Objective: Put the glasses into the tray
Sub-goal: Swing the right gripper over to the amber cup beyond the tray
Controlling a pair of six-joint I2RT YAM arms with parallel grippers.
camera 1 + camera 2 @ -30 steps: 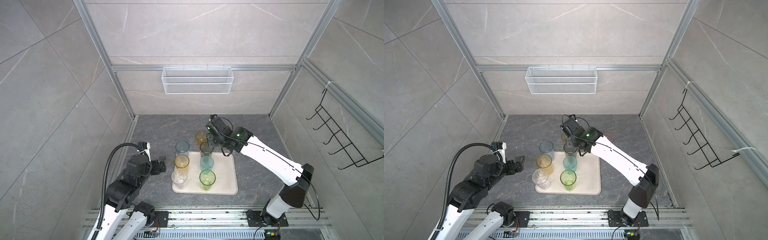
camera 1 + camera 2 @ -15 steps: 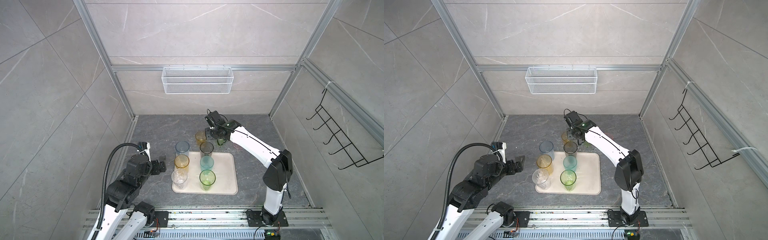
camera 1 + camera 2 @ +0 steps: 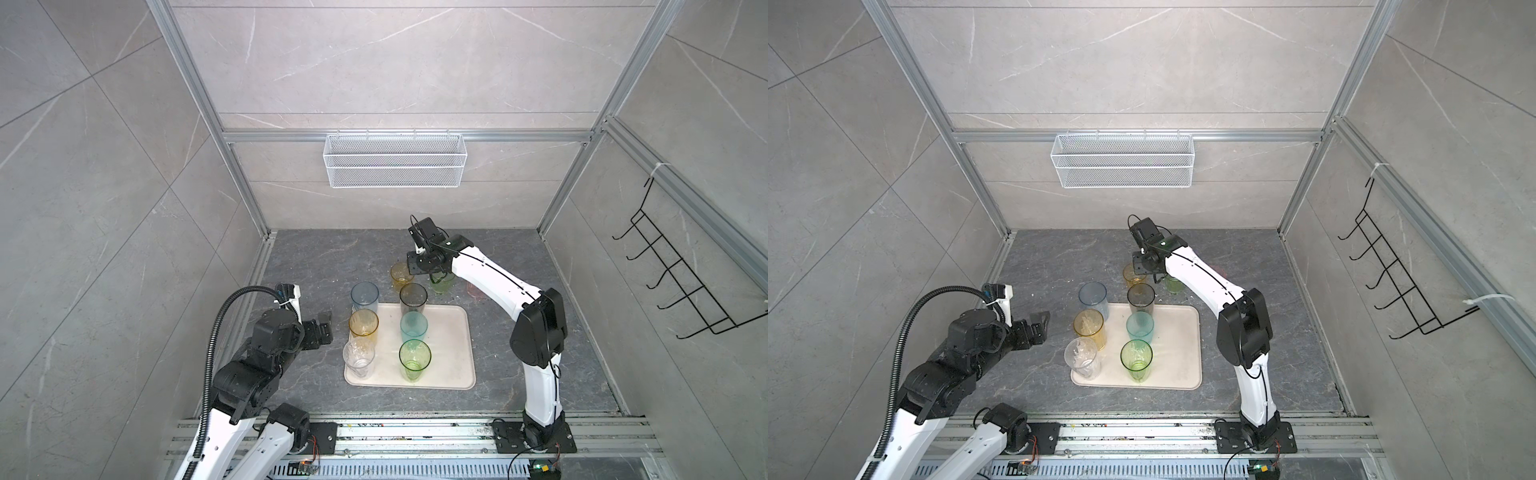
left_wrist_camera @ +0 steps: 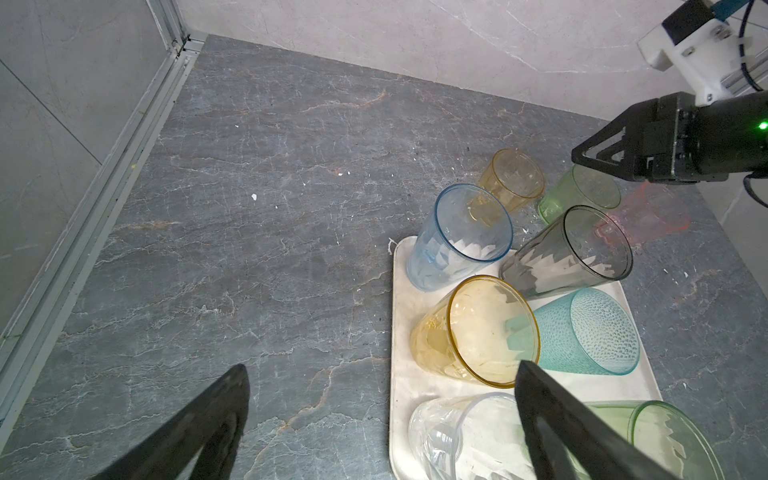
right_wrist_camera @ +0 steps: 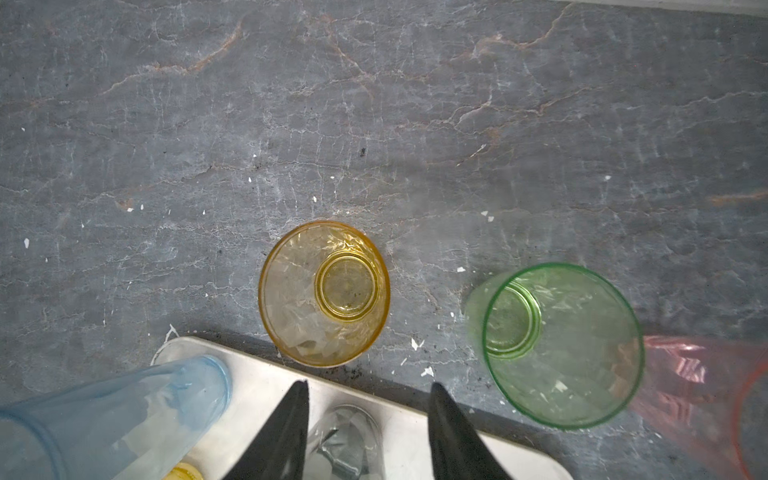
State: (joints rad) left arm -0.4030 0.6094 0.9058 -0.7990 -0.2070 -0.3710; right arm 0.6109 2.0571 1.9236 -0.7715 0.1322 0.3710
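Observation:
Six glasses stand on the cream tray (image 3: 451,345): blue (image 3: 365,296), amber (image 3: 363,326), clear (image 3: 358,358), grey (image 3: 413,297), teal (image 3: 414,328) and green (image 3: 414,359). Beyond the tray's far edge, a short amber glass (image 5: 324,293), a short green glass (image 5: 561,345) and a pink glass (image 5: 698,395) rest on the stone floor. My right gripper (image 3: 410,266) hovers open above the far edge. The grey glass base shows far below, between its fingers (image 5: 291,424); nothing is held. My left gripper (image 3: 322,328) waits open left of the tray.
A white wire-mesh basket (image 3: 395,164) hangs on the back wall and a black hook rack (image 3: 673,282) on the right wall. Aluminium frame posts edge the dark stone floor (image 3: 324,257). The right arm's elbow (image 3: 538,328) stands right of the tray.
My right gripper has moved down and back from the grey glass on the tray toward the far edge, and its elbow has folded upright. The left arm has stayed still.

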